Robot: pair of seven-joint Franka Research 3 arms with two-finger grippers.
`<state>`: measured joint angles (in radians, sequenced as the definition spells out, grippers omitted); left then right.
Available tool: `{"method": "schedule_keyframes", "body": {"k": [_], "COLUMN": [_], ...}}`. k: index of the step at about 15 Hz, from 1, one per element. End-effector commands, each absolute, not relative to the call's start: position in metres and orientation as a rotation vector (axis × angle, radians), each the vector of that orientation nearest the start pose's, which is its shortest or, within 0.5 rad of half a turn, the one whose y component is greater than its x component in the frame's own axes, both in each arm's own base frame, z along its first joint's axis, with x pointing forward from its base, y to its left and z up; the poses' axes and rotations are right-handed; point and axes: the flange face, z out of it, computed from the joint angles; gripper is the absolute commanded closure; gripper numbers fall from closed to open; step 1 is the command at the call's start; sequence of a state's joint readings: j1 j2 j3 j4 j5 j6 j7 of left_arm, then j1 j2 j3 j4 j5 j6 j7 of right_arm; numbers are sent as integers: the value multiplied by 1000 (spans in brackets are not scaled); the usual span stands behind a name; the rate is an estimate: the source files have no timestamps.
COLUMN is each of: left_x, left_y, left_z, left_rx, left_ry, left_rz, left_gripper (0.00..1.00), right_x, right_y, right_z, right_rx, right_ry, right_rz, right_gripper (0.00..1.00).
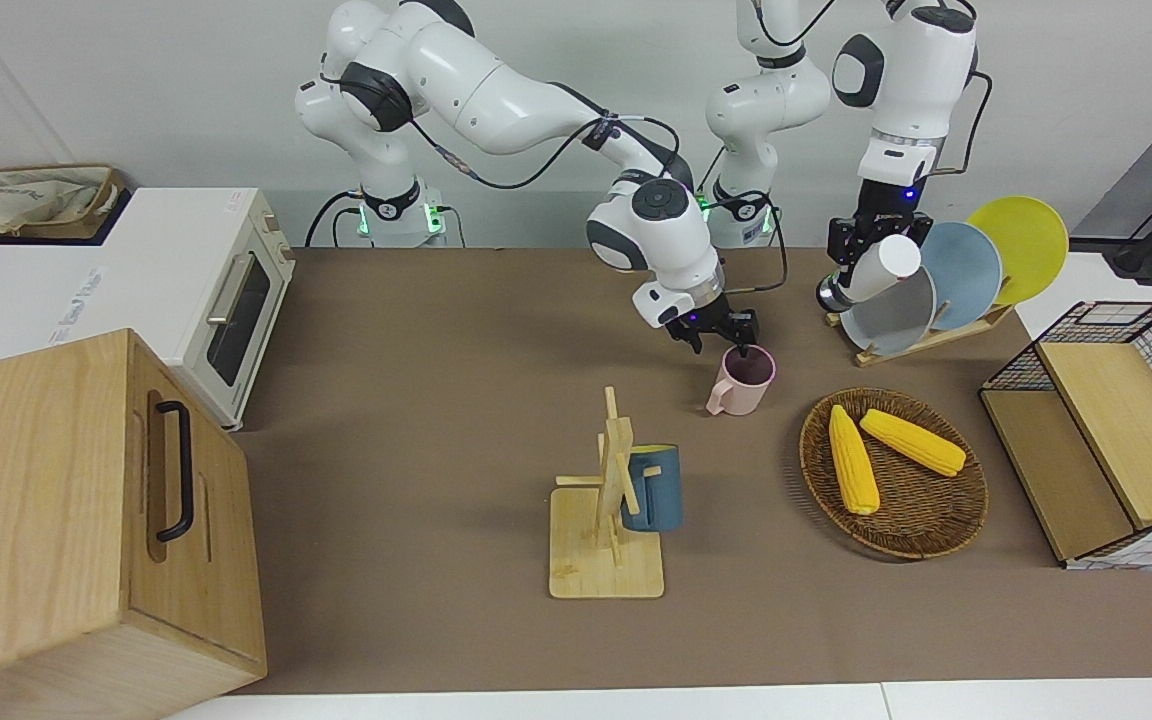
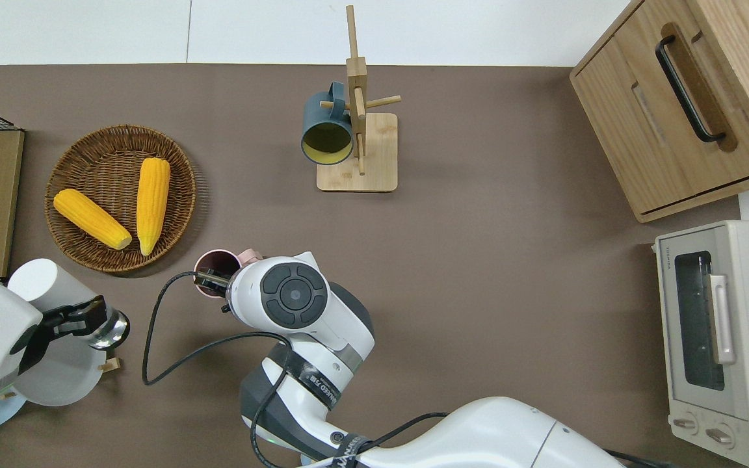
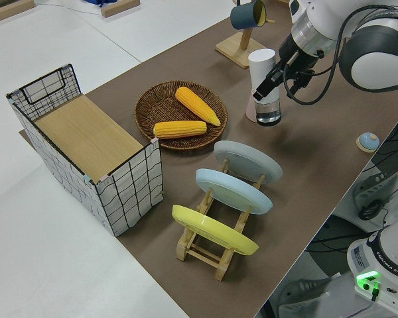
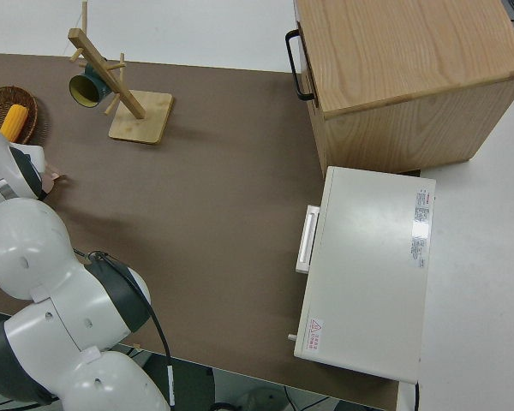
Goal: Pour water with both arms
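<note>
Your left tool (image 1: 861,262) is clenched on the white cup (image 1: 881,270), tilted in the air above the plate rack (image 1: 921,335). Your right tool (image 1: 721,335) is open by the pink mug (image 1: 742,381)'s rim. Tip before aligning and water hits the tabletop (image 1: 436,400).

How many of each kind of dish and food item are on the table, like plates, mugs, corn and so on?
Plates in the rack: 3, yellow, blue, grey
Mugs: 2, pink mug, dark blue mug
Corn cobs in the basket: 2
White bottle, held in the left gripper: 1
Total: 8
</note>
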<state>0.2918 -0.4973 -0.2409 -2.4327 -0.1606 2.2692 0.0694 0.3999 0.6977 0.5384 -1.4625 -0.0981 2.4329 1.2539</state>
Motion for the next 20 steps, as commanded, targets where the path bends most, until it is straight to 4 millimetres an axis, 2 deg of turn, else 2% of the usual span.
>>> {"method": "schedule_keyframes", "body": {"k": [1,4,6,9,12,15,20], "left_x": [424,425,425,423,419,413,410], "left_y": [6,3,-4,-13,-26,-48,-79], "left_z": [520,520,519,512,505,495,477], "left_rx": [-3101,-3104,-3105,-3113,-3128,-3160,-3199], "left_ry": [-118,-110,-86,-58,-20,47,134], "left_rz": [-568,-566,-565,-546,-524,-489,-416], "left_gripper": [1000,1000,1000,1000,1000,1000,1000], "right_x": [516,527,530,539,555,569,587], "right_y": [540,521,505,471,413,337,240], "right_z": [370,405,424,455,488,523,549], "right_rx": [-2687,-2741,-2800,-2893,-2995,-3102,-3153], "right_ry": [585,543,439,263,48,-236,-446], "right_rz": [45,21,0,-37,-52,-17,59], "right_gripper": [15,15,15,15,15,15,15]}}
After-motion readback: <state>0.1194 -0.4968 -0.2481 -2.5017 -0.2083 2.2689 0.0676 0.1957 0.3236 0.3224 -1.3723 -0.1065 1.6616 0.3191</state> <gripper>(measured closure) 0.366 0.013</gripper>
